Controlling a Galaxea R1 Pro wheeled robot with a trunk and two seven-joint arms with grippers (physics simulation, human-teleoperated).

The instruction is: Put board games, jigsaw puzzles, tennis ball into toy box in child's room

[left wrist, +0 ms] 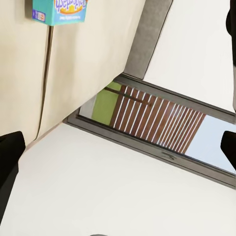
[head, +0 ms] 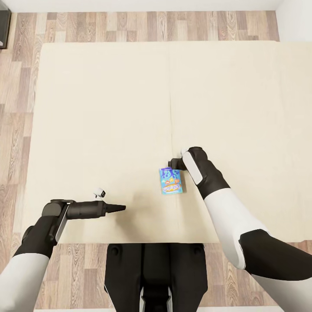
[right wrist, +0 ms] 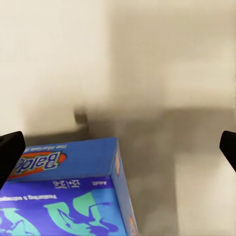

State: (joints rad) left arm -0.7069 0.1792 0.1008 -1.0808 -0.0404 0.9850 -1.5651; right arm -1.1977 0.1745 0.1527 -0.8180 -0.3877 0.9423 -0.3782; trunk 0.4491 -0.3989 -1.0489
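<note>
Head view looks straight down on the bed (head: 108, 108): beige mattress with a seam down the middle, wood-plank floor (head: 17, 130) around it.

One board game (head: 170, 180), small and mostly blue with cartoon print, lies flat on the mattress right at the centre seam, near the bed's near edge. It also shows in the left wrist view (left wrist: 60, 11) beside the seam.

Right hand (head: 174, 164) sits at the game's far short edge, just above or against it; contact can't be confirmed from the head view. In the right wrist view the two dark fingertips (right wrist: 10, 152) stand wide apart at either side of the frame, so it is spread open. The blue box (right wrist: 69, 196) lies partly between them and below, with its shadow on the mattress.

Left hand (head: 120, 208) hovers low over the mattress near the near edge, well left of the game, pointing sideways toward it. Its fingertips (left wrist: 9, 157) also sit wide apart in the left wrist view: open, empty. That view also takes in the grey bed frame (left wrist: 147, 39), a white wall and a dark-framed window (left wrist: 157, 128).
</note>
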